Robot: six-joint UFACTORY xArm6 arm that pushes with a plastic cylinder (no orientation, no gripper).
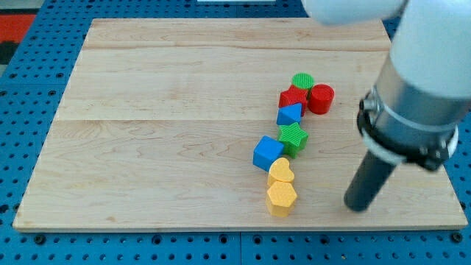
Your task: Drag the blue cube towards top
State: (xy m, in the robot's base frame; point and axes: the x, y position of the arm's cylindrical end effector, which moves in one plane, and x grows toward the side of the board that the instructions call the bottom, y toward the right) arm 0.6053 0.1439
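The blue cube [268, 154] lies right of the board's middle, touching a green star [294, 138] at its upper right and a yellow heart [280, 171] at its lower right. My tip [357, 207] rests on the board well to the right of the cube and a little lower, apart from every block. The rod rises from it to the arm's grey body [419, 96] at the view's right.
Above the star lie a blue triangular block [289, 115], a red star [293, 98], a green cylinder [302, 81] and a red cylinder [321, 98]. A yellow hexagon [281, 197] sits below the heart. The wooden board [147, 147] ends near the view's bottom.
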